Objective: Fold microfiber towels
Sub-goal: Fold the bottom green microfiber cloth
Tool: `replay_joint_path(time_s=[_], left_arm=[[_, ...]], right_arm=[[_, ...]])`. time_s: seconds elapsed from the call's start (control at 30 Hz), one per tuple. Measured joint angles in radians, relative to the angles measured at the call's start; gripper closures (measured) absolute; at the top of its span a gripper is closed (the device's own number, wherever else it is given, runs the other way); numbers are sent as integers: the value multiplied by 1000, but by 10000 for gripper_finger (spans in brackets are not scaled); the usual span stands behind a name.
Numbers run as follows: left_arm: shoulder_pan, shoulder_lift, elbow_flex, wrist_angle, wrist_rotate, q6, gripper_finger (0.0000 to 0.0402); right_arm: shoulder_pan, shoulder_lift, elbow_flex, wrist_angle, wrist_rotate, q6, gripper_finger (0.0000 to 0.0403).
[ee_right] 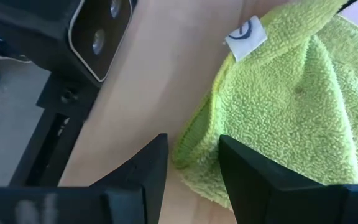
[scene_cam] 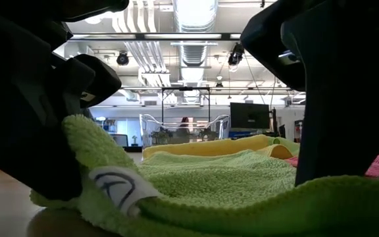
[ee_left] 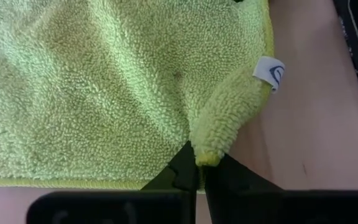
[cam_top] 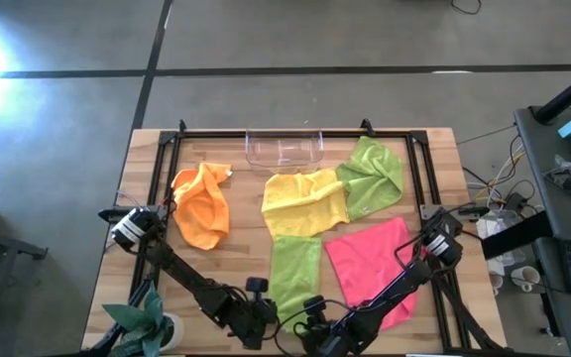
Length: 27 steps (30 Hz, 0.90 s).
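Observation:
A lime green towel (cam_top: 295,270) lies spread at the table's near middle, with a white label (ee_left: 269,71) at one near corner. My left gripper (ee_left: 199,177) is shut on a raised bit of it beside that label. My right gripper (ee_right: 192,165) is open, one finger on each side of the towel's other near corner (ee_right: 194,146). Farther back lie a yellow towel (cam_top: 305,201), a second lime green towel (cam_top: 372,177), a pink towel (cam_top: 368,260) and an orange towel (cam_top: 202,205). My left gripper pinches a drawn-up ridge of the towel's near edge (ee_left: 209,149) between its two fingers, just beside the label corner. The fingers slant down from the table's left side. The ridge stands up in the hold (scene_cam: 77,135); the rest of the towel lies flat on the table. My right gripper straddles the towel's corner; whether it touches the cloth I cannot tell.
A clear plastic tray (cam_top: 285,149) stands at the far middle. A small green plant in a white pot (cam_top: 149,319) sits at the near left corner. Black rails (cam_top: 157,198) run along the table's sides. Bare wood shows between the orange and lime green towels.

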<state>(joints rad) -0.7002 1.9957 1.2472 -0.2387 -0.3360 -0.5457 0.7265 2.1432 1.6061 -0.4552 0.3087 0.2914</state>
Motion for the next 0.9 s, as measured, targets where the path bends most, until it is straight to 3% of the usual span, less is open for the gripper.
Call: replay_joint_path(time_s=[0.17,0.37,0.67,0.9], left_arm=[[0,0,0,1,35,-1,400],[0,0,0,24,79,-2,400],[-4,-7,32,41,235,-55,400],[-11,-54,50,45,256,-124,400]], right_arm=[[-2,1,1,-12,5,13,288],[-16,2,2,-23,-17,97,382],[-9,-17,46,-57,-36,215,394],[29,-26,131,-115,-46,373,394]])
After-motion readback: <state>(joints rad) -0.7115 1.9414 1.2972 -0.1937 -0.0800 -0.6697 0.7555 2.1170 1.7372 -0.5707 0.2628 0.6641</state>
